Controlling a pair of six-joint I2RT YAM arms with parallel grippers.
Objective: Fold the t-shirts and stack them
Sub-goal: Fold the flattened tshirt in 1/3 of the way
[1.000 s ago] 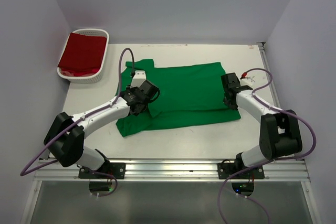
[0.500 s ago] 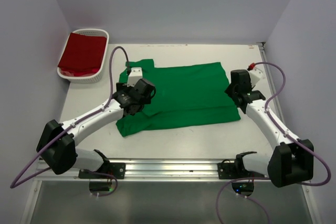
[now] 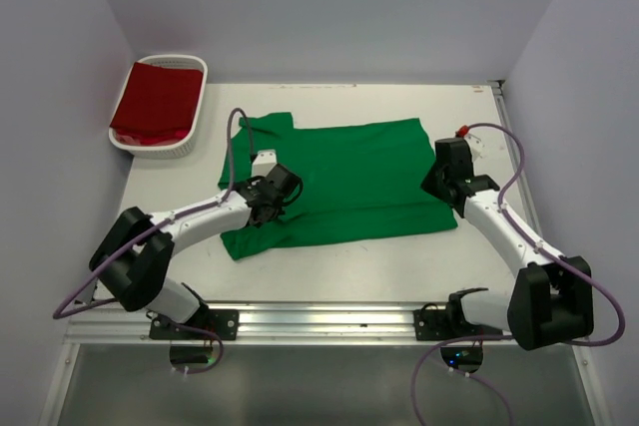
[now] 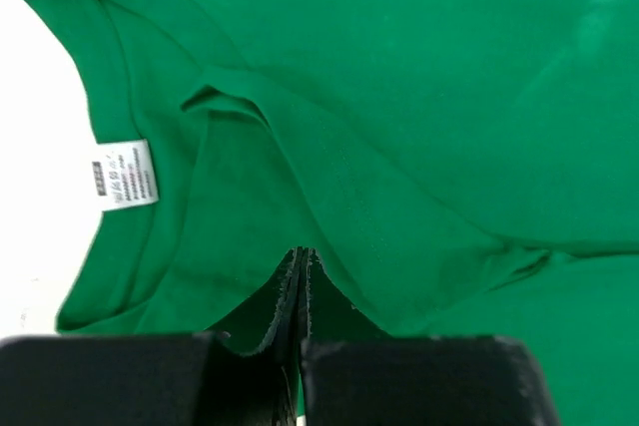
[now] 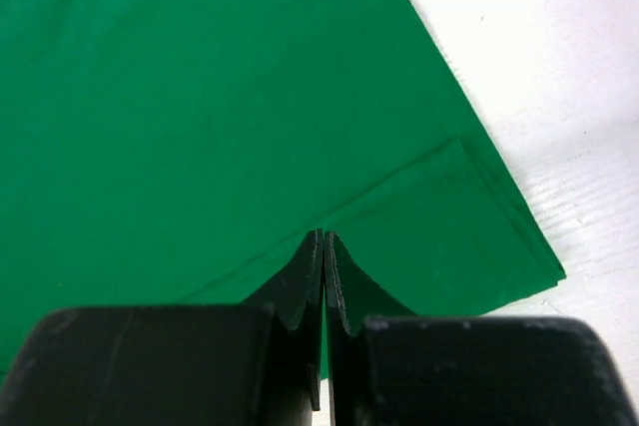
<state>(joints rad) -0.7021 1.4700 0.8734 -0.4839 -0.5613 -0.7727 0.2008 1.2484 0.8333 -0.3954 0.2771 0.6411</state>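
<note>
bright green cloth t-shirt (image 3: 349, 177) flat on white bench (image 3: 349, 266), left fingers (image 4: 285, 296) clenched, touching a fold by its collar, right fingers (image 5: 305, 286) clenched, hovering above it near its right edge, white neck label (image 4: 126, 173) only in left wrist view, dark red t-shirt (image 3: 155, 102) only from above

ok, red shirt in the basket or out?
In: the red shirt lies inside the white basket, far left in the top view.

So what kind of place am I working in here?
Probably a lab robot cell: plain pale walls enclosing a white table, with a metal mounting rail along its near edge.
</note>
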